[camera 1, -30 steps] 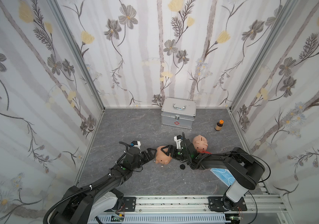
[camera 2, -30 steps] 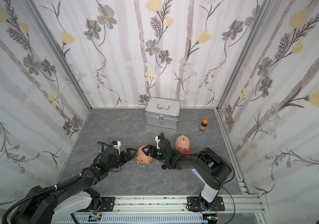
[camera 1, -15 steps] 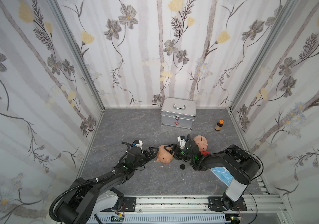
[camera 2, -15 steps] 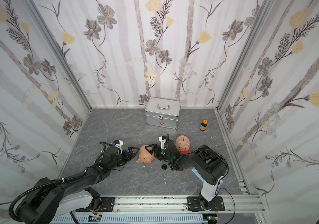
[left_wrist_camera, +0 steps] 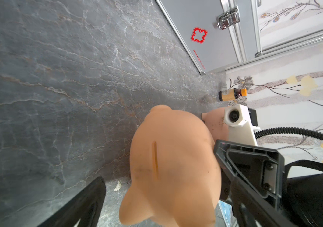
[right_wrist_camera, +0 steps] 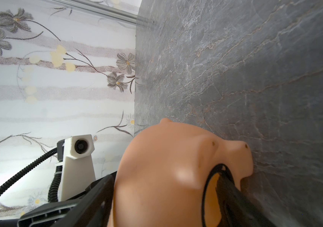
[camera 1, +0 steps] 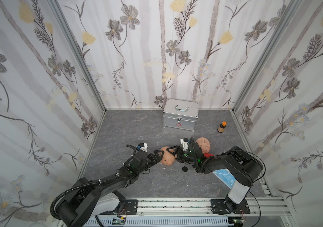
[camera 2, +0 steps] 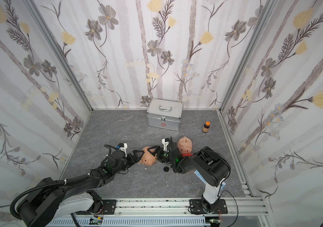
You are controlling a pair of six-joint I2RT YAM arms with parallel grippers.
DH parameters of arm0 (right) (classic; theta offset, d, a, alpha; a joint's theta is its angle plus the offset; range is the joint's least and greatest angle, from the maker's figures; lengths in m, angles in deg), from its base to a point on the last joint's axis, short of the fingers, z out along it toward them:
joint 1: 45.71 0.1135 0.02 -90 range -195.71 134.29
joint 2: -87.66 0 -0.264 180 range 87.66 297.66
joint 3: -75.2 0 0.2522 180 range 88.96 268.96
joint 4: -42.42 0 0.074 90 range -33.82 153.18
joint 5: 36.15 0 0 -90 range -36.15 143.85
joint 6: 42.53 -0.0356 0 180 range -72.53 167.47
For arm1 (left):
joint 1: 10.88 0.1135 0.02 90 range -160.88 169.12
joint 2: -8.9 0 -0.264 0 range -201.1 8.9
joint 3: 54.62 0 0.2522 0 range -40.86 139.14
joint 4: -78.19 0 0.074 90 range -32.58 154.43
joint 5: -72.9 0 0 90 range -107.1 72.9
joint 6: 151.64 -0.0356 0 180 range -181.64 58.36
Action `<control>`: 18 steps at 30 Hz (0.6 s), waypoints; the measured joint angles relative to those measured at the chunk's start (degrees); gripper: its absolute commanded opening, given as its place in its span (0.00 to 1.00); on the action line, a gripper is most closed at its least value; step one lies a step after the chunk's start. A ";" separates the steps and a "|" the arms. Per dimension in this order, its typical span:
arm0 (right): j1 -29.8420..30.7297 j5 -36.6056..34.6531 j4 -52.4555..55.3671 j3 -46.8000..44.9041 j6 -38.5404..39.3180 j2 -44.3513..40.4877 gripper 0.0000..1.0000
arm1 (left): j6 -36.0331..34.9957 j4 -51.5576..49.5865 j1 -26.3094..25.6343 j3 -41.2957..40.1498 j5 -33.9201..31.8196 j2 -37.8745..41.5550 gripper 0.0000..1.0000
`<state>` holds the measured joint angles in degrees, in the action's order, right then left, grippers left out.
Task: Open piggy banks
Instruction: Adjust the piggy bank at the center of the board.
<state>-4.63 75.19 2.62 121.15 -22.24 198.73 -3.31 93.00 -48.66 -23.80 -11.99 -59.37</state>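
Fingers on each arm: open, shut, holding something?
Left fingers: open around the nearer peach pig.
Right fingers: one inside that pig's hole; grip cannot be told.

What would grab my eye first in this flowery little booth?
A peach-pink piggy bank lies mid-floor between the left gripper and the right gripper, whose one finger pokes into its open hole. A black round plug lies loose on the floor nearby, and a silver case stands at the back.

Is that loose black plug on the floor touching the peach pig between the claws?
Apart. Both top views show the black plug lying on the grey floor, with a bare strip of floor between it and the peach pig.
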 measured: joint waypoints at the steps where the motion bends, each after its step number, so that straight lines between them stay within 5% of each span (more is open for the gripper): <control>1: 0.00 -0.02 -0.09 -0.04 -0.15 0.00 0.81 | 0.70 0.42 -0.20 -0.20 -0.22 -0.50 1.00; 18: 0.02 -0.42 -1.18 -0.70 -1.84 0.11 0.80 | 9.51 10.99 -1.64 -3.39 -1.84 -4.92 1.00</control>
<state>-4.61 74.78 1.44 120.45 -24.08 198.84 6.19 104.00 -50.30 -27.19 -13.83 -64.28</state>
